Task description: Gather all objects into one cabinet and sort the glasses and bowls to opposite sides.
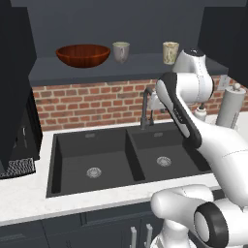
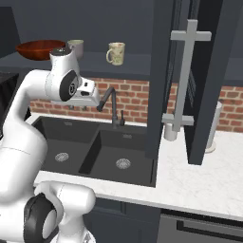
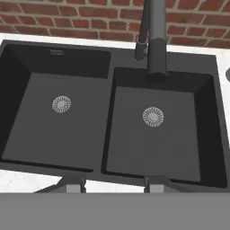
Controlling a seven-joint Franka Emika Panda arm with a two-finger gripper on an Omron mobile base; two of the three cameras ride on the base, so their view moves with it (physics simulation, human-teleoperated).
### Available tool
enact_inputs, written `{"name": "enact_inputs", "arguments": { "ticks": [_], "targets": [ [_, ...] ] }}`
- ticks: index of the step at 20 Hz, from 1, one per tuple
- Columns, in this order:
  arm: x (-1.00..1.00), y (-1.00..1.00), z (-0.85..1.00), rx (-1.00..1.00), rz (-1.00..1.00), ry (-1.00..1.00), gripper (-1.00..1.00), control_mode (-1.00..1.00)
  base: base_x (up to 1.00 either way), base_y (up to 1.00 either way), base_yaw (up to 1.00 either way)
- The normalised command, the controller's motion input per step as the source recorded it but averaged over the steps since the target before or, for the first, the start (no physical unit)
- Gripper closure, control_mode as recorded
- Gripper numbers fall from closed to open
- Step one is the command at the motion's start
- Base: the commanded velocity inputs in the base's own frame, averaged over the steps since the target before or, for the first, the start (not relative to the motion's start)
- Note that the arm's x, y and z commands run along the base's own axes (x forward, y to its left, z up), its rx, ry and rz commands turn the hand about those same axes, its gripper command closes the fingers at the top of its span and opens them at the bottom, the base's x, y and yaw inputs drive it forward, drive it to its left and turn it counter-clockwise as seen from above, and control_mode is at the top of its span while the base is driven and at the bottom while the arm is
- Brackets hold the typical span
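Reddish-brown bowl [image 1: 83,55] is seen at one end of the cabinet shelf [image 1: 97,70]; a pale grey cup [image 1: 121,51] stands just beside the bowl, a beige patterned cup [image 1: 170,52] further along, well apart from the bowl. The pincer [image 3: 114,183] is held over the sink [image 3: 27,148], parted about halfway, nothing between its tips. Judged step: between placements. The pale grey cup is to be sought next.

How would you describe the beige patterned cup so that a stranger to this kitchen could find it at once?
Look above the black double sink to the dark cabinet shelf over the brick wall. Three things stand there: a reddish-brown bowl, a pale grey cup, then the beige cup, furthest right. It stands apart and alone has a mottled pattern.
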Motion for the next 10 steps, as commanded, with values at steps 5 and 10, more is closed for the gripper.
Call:
{"name": "enact_inputs", "arguments": {
  "ticks": [5, 10],
  "targets": [
    [-0.14, 0.0, -0.05, 0.0, 0.0, -0.01, -1.0, -1.0, 0.0, 0.0, 0.0],
    [-0.12, 0.27, 0.03, -0.13, 0.07, -0.13, -1.0, -1.0, 0.0, 0.0, 0.0]
  ]
}}
